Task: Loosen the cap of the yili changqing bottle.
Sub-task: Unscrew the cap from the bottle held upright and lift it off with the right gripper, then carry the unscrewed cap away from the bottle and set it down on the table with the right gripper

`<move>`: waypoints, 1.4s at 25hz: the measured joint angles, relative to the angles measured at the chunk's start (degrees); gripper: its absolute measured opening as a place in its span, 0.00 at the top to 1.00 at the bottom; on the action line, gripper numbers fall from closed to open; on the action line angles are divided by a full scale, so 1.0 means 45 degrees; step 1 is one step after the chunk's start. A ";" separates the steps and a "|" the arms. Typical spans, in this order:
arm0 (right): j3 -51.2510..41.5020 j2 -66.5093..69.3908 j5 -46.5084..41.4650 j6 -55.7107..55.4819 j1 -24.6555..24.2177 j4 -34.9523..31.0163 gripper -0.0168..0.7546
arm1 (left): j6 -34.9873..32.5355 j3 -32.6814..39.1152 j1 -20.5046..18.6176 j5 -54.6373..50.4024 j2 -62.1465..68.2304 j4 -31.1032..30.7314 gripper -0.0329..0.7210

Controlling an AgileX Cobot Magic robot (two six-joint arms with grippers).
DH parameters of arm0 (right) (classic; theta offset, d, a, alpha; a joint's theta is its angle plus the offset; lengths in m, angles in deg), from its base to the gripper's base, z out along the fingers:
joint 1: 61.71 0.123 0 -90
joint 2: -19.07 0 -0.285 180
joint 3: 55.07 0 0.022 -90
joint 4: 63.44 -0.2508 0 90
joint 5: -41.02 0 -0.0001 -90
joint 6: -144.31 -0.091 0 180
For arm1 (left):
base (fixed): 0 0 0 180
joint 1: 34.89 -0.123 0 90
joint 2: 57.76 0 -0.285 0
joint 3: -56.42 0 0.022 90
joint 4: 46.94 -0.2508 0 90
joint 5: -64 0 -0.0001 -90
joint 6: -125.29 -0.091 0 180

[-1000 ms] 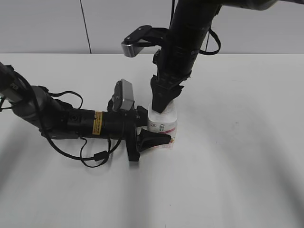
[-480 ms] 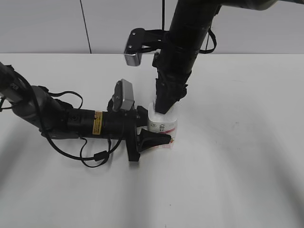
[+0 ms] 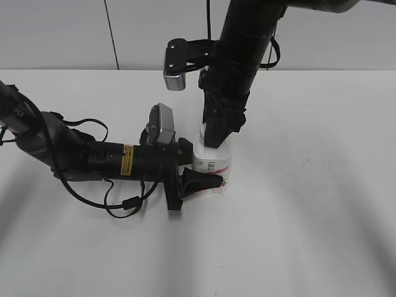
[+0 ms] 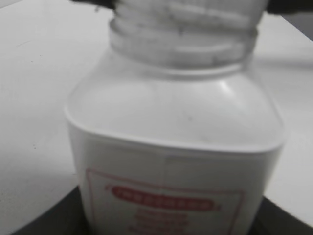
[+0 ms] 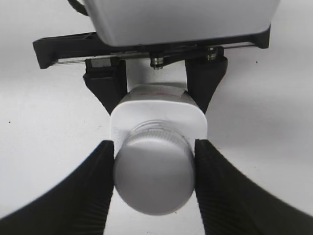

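The yili changqing bottle stands upright on the white table, squat and white with a pink-red label. It fills the left wrist view and shows from above in the right wrist view. My left gripper lies flat on the table and is shut on the bottle's body. My right gripper comes down from above and is shut on the white cap, one jaw on each side. In the left wrist view the threaded neck shows and the cap is cut off at the top edge.
The white table spreads all round the bottle. A grey wall runs behind it. The left arm's cables lie looped on the table at the left. The left gripper's frame shows behind the bottle in the right wrist view.
The right wrist has turned about the bottle's axis with the cap in its jaws; its camera swung round towards the front. The left arm and bottle have not moved.
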 joint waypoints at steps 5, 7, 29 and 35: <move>0.0000 -0.0139 -0.0012 0.0036 0.0017 0.0106 0.47 | 0.0000 -0.0010 0.0000 -0.0011 0.0000 0.0000 0.45; 0.0000 -0.0290 -0.0030 0.0027 0.0017 0.0151 0.47 | 0.0010 -0.0010 0.0000 -0.0011 0.0000 0.0000 0.45; 0.0000 -0.1177 -0.0006 -0.5436 -0.1606 0.0953 0.47 | 0.0022 -0.0010 0.0000 0.0000 0.0000 0.0000 0.45; 0.0000 -0.1177 0.0447 -0.8429 -0.4215 0.0941 0.47 | 0.0034 -0.0010 0.0000 0.0000 0.0000 0.0000 0.45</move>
